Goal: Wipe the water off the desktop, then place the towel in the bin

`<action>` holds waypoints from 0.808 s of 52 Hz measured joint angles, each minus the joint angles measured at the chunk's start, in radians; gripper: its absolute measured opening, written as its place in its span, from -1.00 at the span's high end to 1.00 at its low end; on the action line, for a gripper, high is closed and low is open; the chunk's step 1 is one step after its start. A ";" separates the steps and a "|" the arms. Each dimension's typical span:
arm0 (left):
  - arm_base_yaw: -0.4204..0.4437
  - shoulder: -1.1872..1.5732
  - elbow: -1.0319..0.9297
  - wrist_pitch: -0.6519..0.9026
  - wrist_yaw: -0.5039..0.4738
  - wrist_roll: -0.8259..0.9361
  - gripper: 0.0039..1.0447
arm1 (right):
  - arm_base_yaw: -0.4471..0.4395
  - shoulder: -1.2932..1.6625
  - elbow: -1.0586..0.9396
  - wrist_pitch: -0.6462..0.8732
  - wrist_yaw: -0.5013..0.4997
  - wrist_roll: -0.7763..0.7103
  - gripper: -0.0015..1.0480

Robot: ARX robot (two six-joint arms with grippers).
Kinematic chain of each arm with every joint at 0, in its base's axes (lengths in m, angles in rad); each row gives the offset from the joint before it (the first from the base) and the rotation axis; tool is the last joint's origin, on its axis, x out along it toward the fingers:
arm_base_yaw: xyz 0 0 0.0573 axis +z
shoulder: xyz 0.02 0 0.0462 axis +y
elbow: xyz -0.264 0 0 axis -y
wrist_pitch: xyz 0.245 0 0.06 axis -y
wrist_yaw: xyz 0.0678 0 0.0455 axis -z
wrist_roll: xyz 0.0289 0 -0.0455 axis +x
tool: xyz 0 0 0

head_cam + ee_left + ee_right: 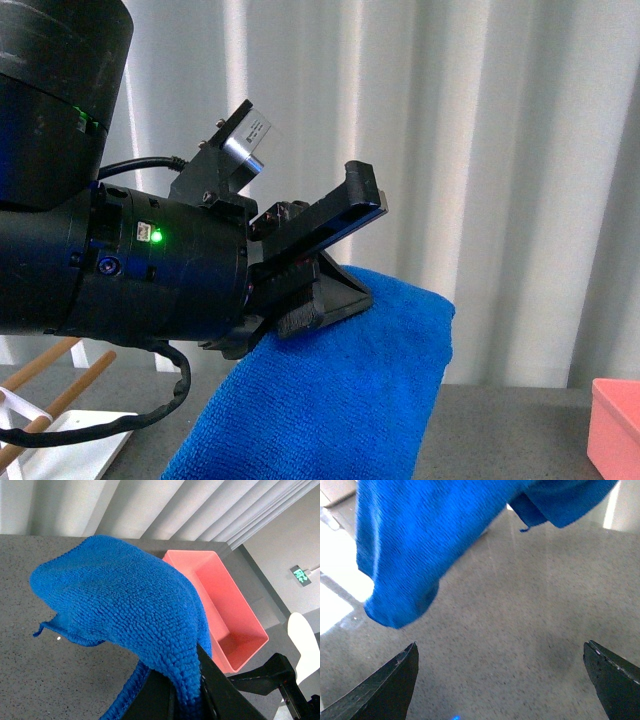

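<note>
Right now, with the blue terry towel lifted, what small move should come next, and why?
Probably swing the left tool toward the robot's right, over the salmon-pink plastic bin. The bright blue terry towel hangs from it, clear of the dark speckled desktop, and the bin stands open on that side.

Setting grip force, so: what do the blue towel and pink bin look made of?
The towel: soft terry or microfibre cloth, by its fluffy looped pile and limp drape. The bin: likely moulded plastic, smooth matte salmon walls with a plain rim.
</note>
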 joint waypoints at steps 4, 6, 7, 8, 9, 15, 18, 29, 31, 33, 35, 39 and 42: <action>0.000 0.000 0.000 0.000 0.000 0.000 0.92 | 0.053 0.056 0.005 0.114 0.000 0.072 -0.87; 0.000 0.000 0.000 0.000 -0.001 0.000 0.92 | 0.080 0.093 0.012 0.169 0.005 0.106 -0.87; 0.000 0.000 0.000 0.000 -0.001 0.000 0.92 | 0.090 0.110 0.015 0.192 0.007 0.121 -0.87; 0.000 0.000 0.000 0.000 0.000 0.000 0.92 | 0.106 0.137 0.021 0.231 0.011 0.147 -0.87; 0.000 0.000 0.000 0.000 0.000 0.000 0.92 | 0.116 0.157 0.026 0.257 0.014 0.159 -0.87; 0.000 0.000 0.000 0.000 0.000 0.000 0.92 | 0.192 0.324 0.090 0.444 0.040 0.273 -0.87; 0.000 0.000 0.000 0.000 0.000 0.000 0.92 | 0.221 0.389 0.129 0.500 0.061 0.323 -0.87; 0.000 0.000 0.000 0.000 0.000 0.000 0.92 | 0.277 0.470 0.242 0.512 0.089 0.418 -0.87; 0.000 0.000 0.000 0.000 0.000 0.000 0.92 | 0.291 0.472 0.266 0.472 0.103 0.415 -0.87; 0.000 0.000 0.000 0.000 0.000 0.000 0.92 | 0.306 0.475 0.287 0.431 0.131 0.402 -0.87; 0.000 0.000 0.000 0.000 0.000 0.000 0.92 | 0.318 0.476 0.300 0.407 0.160 0.390 -0.87; 0.000 0.000 0.000 0.000 0.000 0.000 0.92 | 0.343 0.478 0.321 0.372 0.225 0.354 -0.74; 0.000 0.000 0.000 0.000 -0.001 0.001 0.92 | 0.359 0.478 0.334 0.350 0.264 0.329 -0.54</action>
